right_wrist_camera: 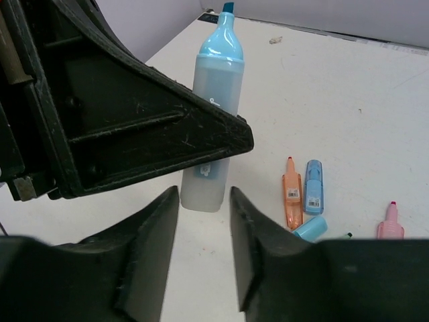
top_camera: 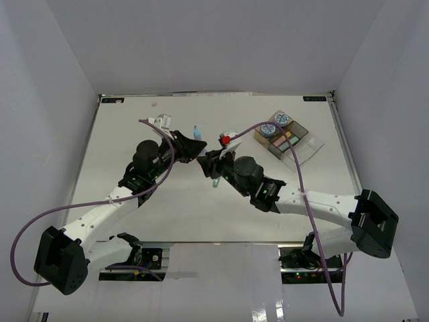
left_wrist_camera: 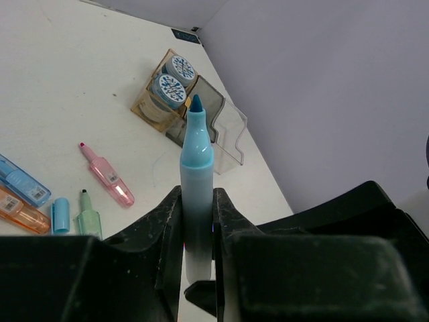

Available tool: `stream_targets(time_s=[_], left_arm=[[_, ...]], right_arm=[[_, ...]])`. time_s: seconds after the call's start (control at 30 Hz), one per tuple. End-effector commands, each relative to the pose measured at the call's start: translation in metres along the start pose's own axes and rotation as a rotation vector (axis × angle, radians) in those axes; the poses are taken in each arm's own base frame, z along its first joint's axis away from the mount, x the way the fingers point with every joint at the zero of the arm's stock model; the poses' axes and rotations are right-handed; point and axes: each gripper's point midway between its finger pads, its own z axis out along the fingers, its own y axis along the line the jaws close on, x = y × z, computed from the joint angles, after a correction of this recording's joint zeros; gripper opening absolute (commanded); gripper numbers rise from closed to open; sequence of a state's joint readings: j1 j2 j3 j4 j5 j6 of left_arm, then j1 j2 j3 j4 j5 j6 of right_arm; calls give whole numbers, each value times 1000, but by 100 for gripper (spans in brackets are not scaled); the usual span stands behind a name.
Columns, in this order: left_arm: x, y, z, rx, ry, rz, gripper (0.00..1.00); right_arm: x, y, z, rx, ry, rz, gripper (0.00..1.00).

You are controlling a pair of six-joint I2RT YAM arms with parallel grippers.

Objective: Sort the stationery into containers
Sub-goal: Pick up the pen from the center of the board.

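We see the white, matte table with the sorting partly done. The containers sit at its far right: joined rectangular trays of hard see-through plastic, one amber, one smoky grey, one clear. Both round rolls, printed blue on white, lie flat in the amber tray, so we count that part finished. From above, the other trays seem to hold something pastel, though it is too small for us to be sure.

The left gripper is clamped on the blue highlighter, which stands upright above the middle of the table, well apart from the trays. Its smooth, pale, flattened barrel is frosted lower down and its dark chisel tip is bare.

The right gripper is just below the barrel's foot with its scuffed black fingers parted a little and nothing between them.

Loose items on the table, all glossy translucent plastic:
- A capped blue highlighter and an orange one, side by side.
- A pink one, uncapped, a little apart from these.
- A green one.
- A stubby blue cap just beside the green one.

We judge that capping the held highlighter and sorting these pieces is what remains.
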State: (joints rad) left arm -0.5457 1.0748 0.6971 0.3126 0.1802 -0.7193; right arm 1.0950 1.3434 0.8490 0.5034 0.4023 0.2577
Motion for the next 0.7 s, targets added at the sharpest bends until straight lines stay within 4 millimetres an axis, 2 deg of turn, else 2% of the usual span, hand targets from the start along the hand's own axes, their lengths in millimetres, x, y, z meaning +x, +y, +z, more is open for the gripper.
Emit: stream_targets(time_s=[0.0, 0.07, 0.13, 0.2, 0.23, 0.27, 0.33, 0.37, 0.4, 0.47, 0.53, 0.6, 0.67], left_arm=[[-10, -12, -3, 33, -20, 39, 19], [-10, -8, -4, 16, -17, 65, 17], [-10, -3, -6, -10, -20, 87, 13], [-10, 2, -8, -32, -10, 137, 12], [-10, 4, -9, -41, -7, 156, 10], [-11, 8, -11, -56, 2, 204, 10], [-10, 17, -15, -96, 28, 256, 8], [-13, 22, -16, -118, 32, 284, 8], [-15, 26, -17, -134, 38, 312, 7], [-20, 41, -21, -187, 61, 386, 6], [-21, 54, -23, -229, 97, 427, 6], [-20, 70, -28, -275, 137, 431, 5], [-20, 82, -33, -312, 168, 444, 5]], right_arm=[[-5, -5, -3, 27, -46, 22, 46], [2, -9, -8, 38, -28, 19, 57], [4, -13, -14, 46, -20, 16, 64], [17, -23, -21, 72, 22, -5, 73], [16, -26, -25, 82, 23, -3, 77], [20, -32, -28, 103, 37, -9, 87], [28, -41, -35, 129, 88, -5, 99], [30, -45, -37, 147, 103, -2, 91], [31, -49, -37, 151, 118, -9, 90], [38, -52, -41, 135, 177, -25, 90], [40, -64, -38, 177, 229, -25, 90], [40, -78, -33, 227, 265, 2, 90], [45, -78, -22, 235, 325, 20, 94]])
